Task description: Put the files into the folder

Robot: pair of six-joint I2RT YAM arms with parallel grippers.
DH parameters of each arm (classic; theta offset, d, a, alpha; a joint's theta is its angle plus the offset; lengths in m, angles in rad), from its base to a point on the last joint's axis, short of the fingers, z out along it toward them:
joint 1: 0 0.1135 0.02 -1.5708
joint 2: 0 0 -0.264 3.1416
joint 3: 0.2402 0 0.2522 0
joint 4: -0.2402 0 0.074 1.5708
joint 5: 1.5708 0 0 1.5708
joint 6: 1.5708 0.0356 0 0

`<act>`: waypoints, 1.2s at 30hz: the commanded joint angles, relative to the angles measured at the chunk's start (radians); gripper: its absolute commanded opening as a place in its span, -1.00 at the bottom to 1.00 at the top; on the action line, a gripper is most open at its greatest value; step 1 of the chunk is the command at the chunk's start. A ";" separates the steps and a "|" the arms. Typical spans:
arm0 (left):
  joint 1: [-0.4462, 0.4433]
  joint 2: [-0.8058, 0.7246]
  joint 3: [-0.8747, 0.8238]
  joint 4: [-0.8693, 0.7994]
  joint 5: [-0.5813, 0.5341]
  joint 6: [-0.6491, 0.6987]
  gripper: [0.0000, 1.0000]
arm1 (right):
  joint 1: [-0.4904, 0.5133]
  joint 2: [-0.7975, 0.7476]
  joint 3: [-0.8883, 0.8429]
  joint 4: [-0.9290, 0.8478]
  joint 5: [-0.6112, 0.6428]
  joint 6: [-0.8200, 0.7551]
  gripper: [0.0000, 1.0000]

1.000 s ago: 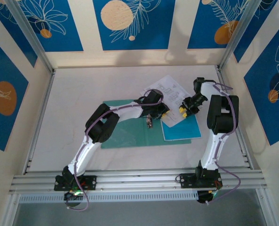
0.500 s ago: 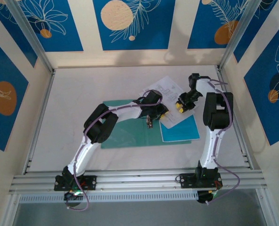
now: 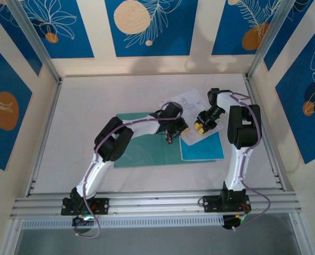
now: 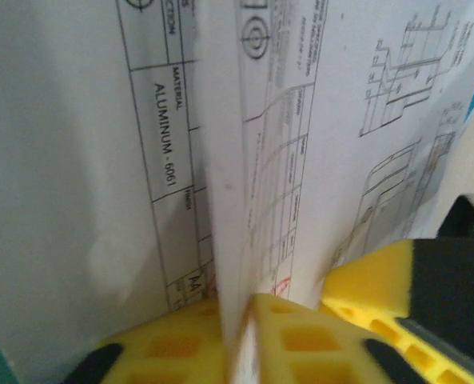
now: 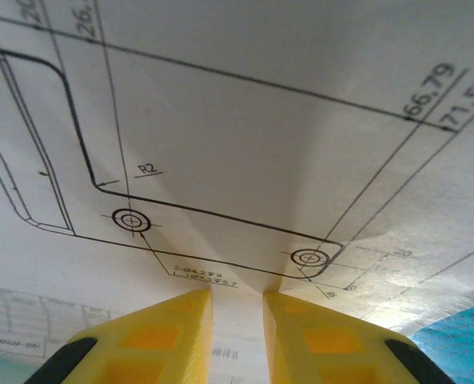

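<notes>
The white printed files (image 3: 188, 101) lie right of the teal folder (image 3: 138, 151), partly over the cyan sheet (image 3: 202, 150). My left gripper (image 3: 174, 130) is at the folder's right edge, shut on the edge of the white sheets (image 4: 221, 160), which stand upright between its yellow pads (image 4: 300, 336). My right gripper (image 3: 201, 127) is just right of it, over the drawings. Its jaws stand a narrow gap apart over the white paper (image 5: 237, 240). One right finger (image 4: 380, 276) shows beside the held sheets.
The table (image 3: 93, 101) is walled by a metal frame; a rail (image 3: 157, 202) runs along the near edge. A cyan corner (image 5: 464, 348) shows under the white sheet. The two grippers are close together.
My right gripper has moved left toward the left gripper, and the white sheets and cyan sheet have shifted left with it. The left gripper has barely moved.
</notes>
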 commanded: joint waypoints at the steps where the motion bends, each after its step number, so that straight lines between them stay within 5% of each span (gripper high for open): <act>1: 0.007 -0.038 -0.022 -0.049 -0.011 0.018 -0.93 | 0.002 -0.020 -0.014 -0.017 -0.003 -0.004 -0.47; 13: 0.010 -0.159 0.018 -0.137 -0.008 0.129 -1.00 | 0.018 -0.322 0.007 0.038 0.073 -0.093 0.23; 24: 0.108 -0.398 -0.222 -0.361 0.088 0.400 -1.00 | 0.022 -0.481 -0.165 0.057 -0.078 -0.182 0.29; 36: 0.199 -0.516 -0.351 -0.678 -0.062 0.725 -1.00 | 0.135 -0.456 -0.247 0.127 -0.154 -0.212 0.28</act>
